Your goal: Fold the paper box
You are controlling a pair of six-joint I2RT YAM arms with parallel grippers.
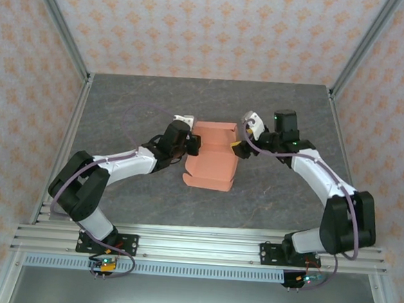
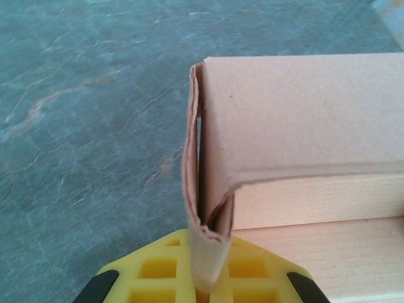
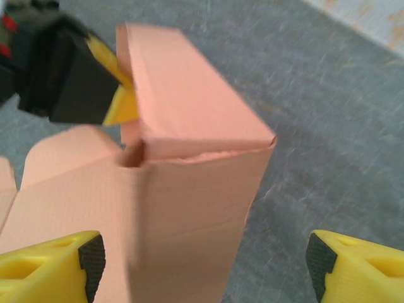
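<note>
Left gripper [image 2: 205, 278] pressed together, its yellow fingers [image 2: 158, 268] pinching a doubled upright side wall of the paper box [image 2: 303, 126] at the wall's upper end. Right gripper [image 3: 202, 265] spread wide, yellow fingertips [image 3: 353, 265] either side of the opposite upright wall. The right fingertip is clear of the card; the left one is close, contact unclear. Box is salmon-orange, part folded, and sits mid-table between both grippers, left gripper at its left far corner, right gripper at its right far corner. A flat panel runs back toward the arm bases. Table [image 1: 121, 111] is grey and stone-patterned.
</note>
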